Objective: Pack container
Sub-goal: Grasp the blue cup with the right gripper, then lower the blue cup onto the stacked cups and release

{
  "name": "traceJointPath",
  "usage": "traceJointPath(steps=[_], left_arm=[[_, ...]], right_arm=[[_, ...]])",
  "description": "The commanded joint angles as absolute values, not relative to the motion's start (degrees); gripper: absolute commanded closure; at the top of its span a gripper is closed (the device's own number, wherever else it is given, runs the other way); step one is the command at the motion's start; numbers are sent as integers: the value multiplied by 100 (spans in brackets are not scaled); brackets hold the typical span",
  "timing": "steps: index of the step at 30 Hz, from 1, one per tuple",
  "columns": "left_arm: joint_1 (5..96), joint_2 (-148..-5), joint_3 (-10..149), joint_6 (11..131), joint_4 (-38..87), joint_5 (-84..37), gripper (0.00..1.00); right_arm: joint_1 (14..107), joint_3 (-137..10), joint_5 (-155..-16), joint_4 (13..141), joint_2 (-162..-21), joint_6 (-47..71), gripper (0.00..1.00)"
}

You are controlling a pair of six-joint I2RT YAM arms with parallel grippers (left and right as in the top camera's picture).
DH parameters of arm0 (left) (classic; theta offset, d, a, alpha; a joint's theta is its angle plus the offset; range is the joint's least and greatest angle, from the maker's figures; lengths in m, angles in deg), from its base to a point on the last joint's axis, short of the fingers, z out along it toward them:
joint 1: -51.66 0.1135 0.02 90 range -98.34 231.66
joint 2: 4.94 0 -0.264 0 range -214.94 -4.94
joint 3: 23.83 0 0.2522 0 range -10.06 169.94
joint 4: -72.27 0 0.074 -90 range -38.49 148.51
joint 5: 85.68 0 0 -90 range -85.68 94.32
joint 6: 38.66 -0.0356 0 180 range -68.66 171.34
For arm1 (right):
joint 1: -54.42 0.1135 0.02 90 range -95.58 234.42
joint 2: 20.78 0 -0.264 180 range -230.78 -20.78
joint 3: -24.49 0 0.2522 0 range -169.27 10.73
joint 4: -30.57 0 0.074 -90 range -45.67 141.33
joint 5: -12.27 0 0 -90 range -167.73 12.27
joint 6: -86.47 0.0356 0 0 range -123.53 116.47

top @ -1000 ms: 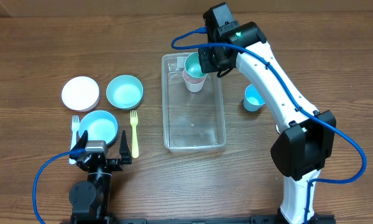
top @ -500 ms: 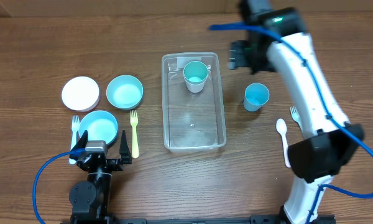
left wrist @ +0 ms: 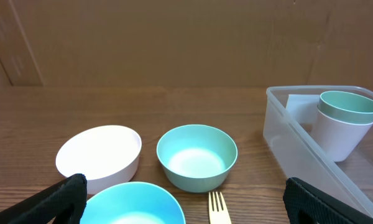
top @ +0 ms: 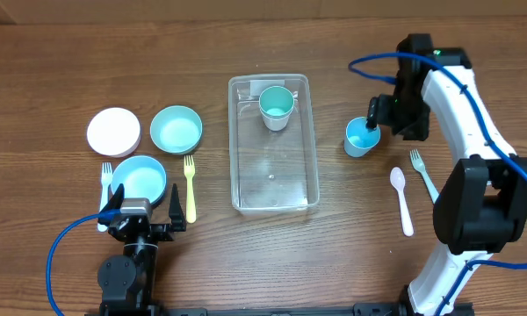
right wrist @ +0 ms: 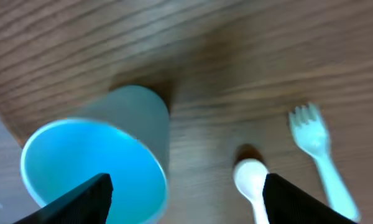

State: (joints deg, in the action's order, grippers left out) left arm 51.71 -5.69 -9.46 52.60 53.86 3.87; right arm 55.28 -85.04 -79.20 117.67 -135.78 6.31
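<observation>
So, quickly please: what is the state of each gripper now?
Left gripper: open, holding nothing.
Right gripper: open, holding nothing, just above the blue cup.

Wooden table [top: 53,53] carries container [top: 277,180], three bowls [top: 176,128], blue cup [top: 360,139], forks [top: 190,186], spoon [top: 402,200].

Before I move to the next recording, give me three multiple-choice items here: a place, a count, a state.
1. Where is the blue cup? A in the container; B on the table, right of the container; C left of the container.
2. How many bowls left of the container? A two; B four; C three.
3. The right end effector is: A open; B shut on a spoon; C shut on a fork.
Answers: B, it stands on wood outside the container; C, white, teal, blue; A, fingers spread wide.
</observation>
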Motion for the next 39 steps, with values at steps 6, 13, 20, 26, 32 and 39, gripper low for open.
traceJointPath(steps=[6, 13, 20, 26, 32, 39], left_arm=[[5206, -526, -970, 5150, 5404, 323, 0], [5206, -526, -970, 5150, 5404, 323, 0], [5206, -526, -970, 5150, 5404, 323, 0], [5206, -526, -970, 5150, 5404, 323, 0], [5206, -526, -970, 5150, 5404, 323, 0], [5206, -526, -970, 5150, 5404, 323, 0]], right_arm=[[5548, -7630, -8410, 10775, -13469, 498, 41], [5548, -8036, -8384, 10985, -13336, 524, 96], [6171, -11179, -8377, 12801, -12588, 695, 96], [7862, -12071, -7346, 12779, -12794, 1178, 96], [8282, -12045, -7024, 12550, -13854, 1412, 96], [8282, -12043, -7026, 12386, -14781, 1433, 96]])
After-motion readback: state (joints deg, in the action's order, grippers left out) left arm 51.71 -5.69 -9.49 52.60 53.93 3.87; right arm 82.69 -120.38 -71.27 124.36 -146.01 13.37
